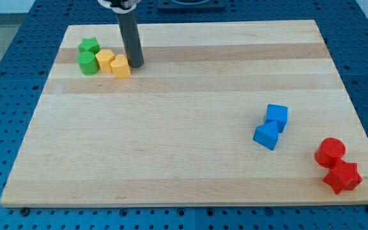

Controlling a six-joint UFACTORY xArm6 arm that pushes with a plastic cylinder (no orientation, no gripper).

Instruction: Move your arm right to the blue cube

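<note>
Item: rod, no jaws to open or close; my tip [136, 65] touches the view's right side of a yellow block [120, 66]. Target: blue cube [276, 115], well apart toward the view's lower right, touching 1 blue wedge-like block [266, 135]. Advice: sweep clear, stop beside the cube.

My tip [137, 65] sits top-left beside 4 blocks [104, 59], 4 others [271, 128] bottom-right.

Two green blocks [89, 55], two yellow [112, 62], two blue [271, 126], two red [336, 165]; shapes seemingly differ.
</note>
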